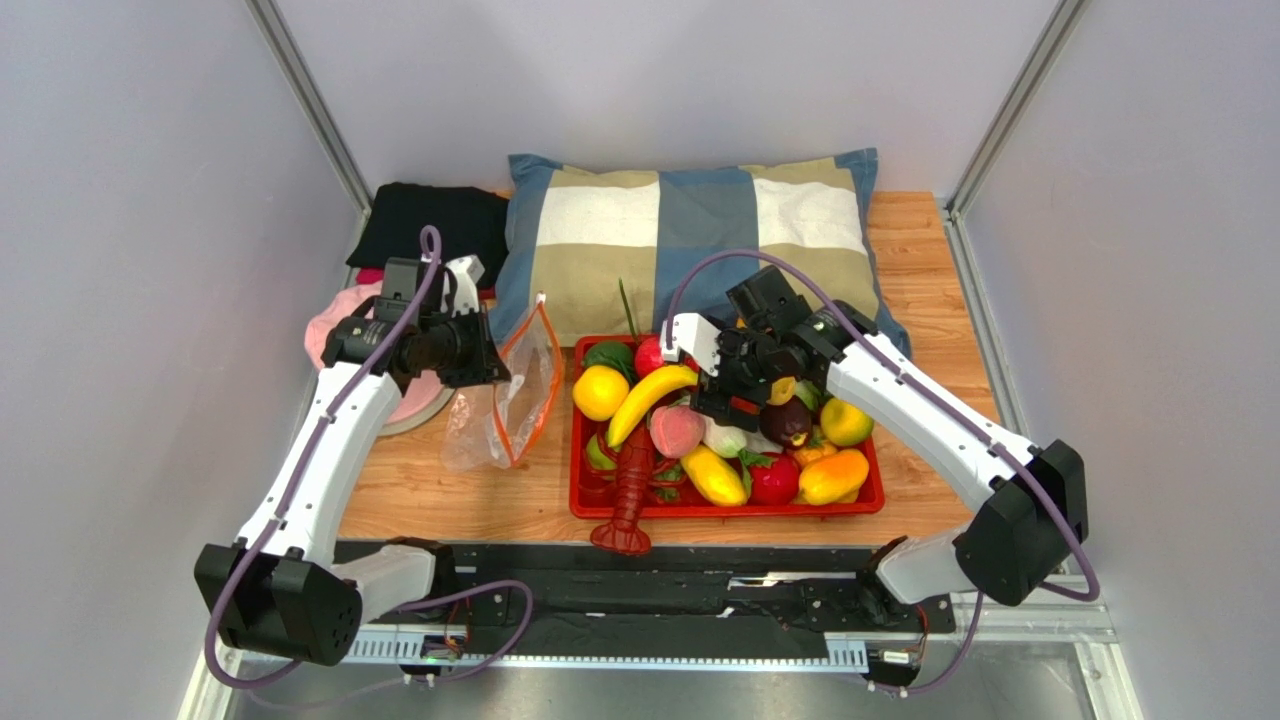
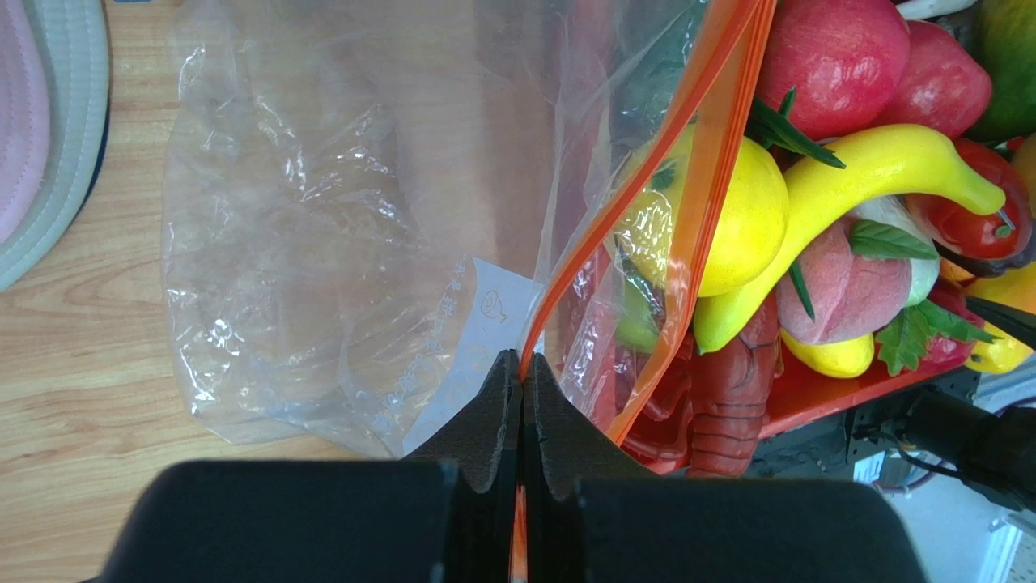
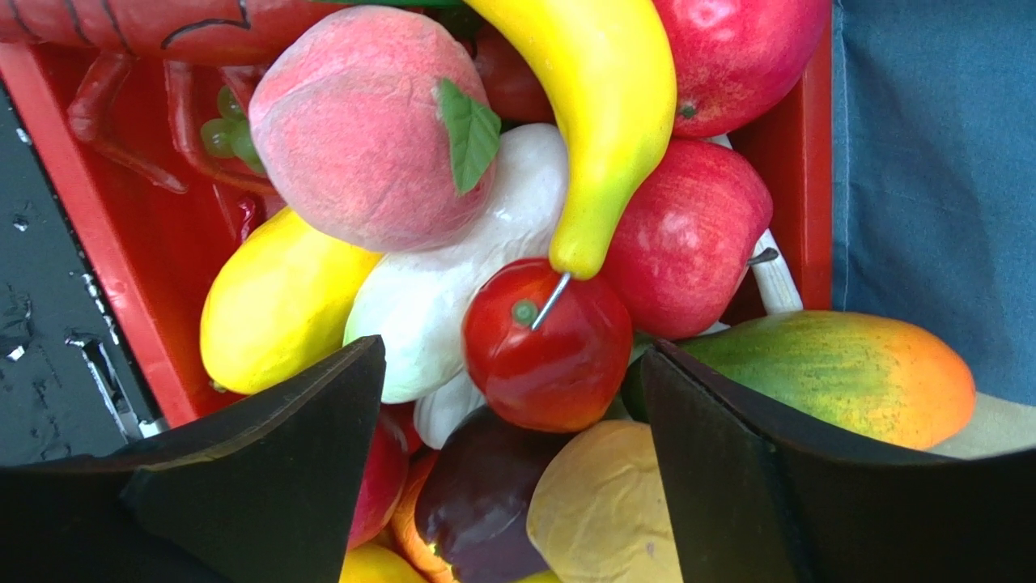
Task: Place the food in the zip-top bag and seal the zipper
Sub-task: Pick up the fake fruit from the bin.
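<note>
Two arms showed in the top view. The left gripper (image 1: pixel 484 360) was at the left centre of the frame, pinching the upper edge of the zip-top bag (image 1: pixel 508 408). The bag hung down to the wooden table (image 1: pixel 451 503), just beside the left wall of the red tray (image 1: pixel 721 512). The right gripper (image 1: pixel 733 402) hovered over the toy food in the tray, near the banana (image 1: pixel 649 398) and the peach (image 1: pixel 676 432). The food therefore lay to the right of the bag, and the right arm was clearly the nearer one to it.

From the left wrist, the fingers (image 2: pixel 493 407) were pressed together on the orange-red zipper (image 2: pixel 663 201) at its near end. The strip ran up and to the right across the frame. The mouth looked slightly parted and faced the tray. I saw no food inside the bag.

From the right wrist, the jaws were spread wide and held nothing. A small red tomato (image 3: pixel 547 346) lay directly between them. The banana's (image 3: pixel 596 97) long axis ran from the upper centre down to the tomato, and a mango (image 3: pixel 839 371) lay at the right. I judged that the next grasp would go straight down, followed by a carry to the left.
</note>
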